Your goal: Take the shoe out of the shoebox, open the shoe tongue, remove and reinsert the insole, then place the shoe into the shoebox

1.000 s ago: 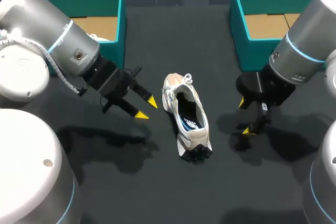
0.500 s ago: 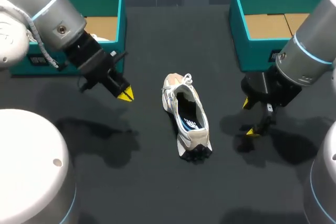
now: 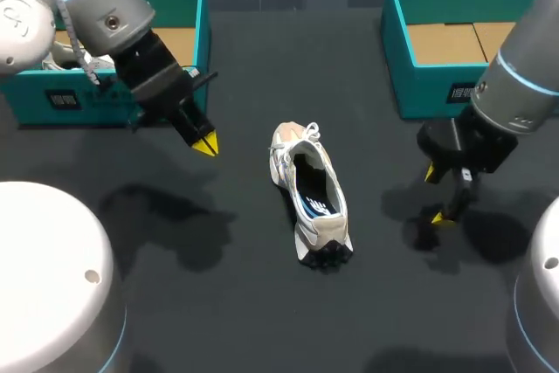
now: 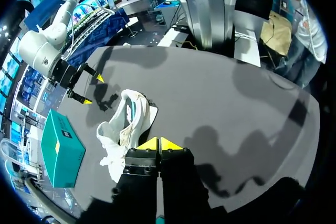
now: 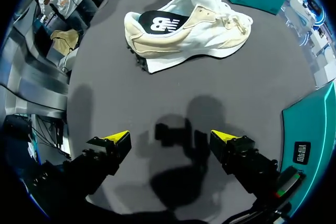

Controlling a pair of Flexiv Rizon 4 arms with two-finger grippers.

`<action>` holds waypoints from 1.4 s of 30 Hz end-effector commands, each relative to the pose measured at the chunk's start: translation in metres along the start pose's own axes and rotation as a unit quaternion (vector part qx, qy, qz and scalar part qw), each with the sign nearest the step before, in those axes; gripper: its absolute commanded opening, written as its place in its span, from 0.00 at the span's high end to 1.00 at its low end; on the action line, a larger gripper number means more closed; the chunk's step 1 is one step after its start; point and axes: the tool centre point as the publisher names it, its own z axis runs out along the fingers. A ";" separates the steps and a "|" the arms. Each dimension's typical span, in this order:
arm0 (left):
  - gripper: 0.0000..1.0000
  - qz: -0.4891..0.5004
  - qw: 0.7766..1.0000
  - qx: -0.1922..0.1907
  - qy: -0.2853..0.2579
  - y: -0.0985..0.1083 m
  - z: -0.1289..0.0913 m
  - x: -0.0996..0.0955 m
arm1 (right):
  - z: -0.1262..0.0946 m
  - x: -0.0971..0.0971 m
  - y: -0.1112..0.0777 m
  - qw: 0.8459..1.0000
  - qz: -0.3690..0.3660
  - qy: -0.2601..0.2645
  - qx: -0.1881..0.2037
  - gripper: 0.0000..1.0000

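Standing on the table (image 3: 262, 303) where both arms could reach, the shoe (image 3: 310, 194) was flanked by the left gripper (image 3: 204, 143), closed and empty, and the right gripper (image 3: 437, 196), spread wide.

**Print check: no readable text**

Shoe (image 5: 210, 24) insole (image 5: 181, 19): 1 white logo mark (image 5: 160, 24). Left shoebox (image 3: 26, 107) wall: 1 small dark label (image 3: 63, 100). Right shoebox (image 3: 419, 89) wall: 1 matching label (image 3: 461, 92). Print on both too small to read.
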 end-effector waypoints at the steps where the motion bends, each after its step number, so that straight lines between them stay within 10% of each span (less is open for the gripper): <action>1: 1.00 0.000 1.000 0.001 0.026 0.002 -0.001 -0.006 | -0.020 0.001 -0.027 1.000 0.011 0.000 -0.007 0.00; 12: 1.00 0.000 1.000 0.001 0.026 0.002 -0.001 -0.006 | -0.028 0.000 -0.045 0.998 0.027 -0.024 -0.049 0.00; 22: 1.00 0.117 0.980 -0.012 0.163 -0.002 0.015 -0.062 | -0.028 0.000 -0.045 0.998 0.027 -0.024 -0.049 0.00; 42: 1.00 0.185 0.948 -0.046 0.255 -0.039 0.052 -0.090 | -0.028 0.000 -0.045 0.998 0.027 -0.024 -0.049 0.00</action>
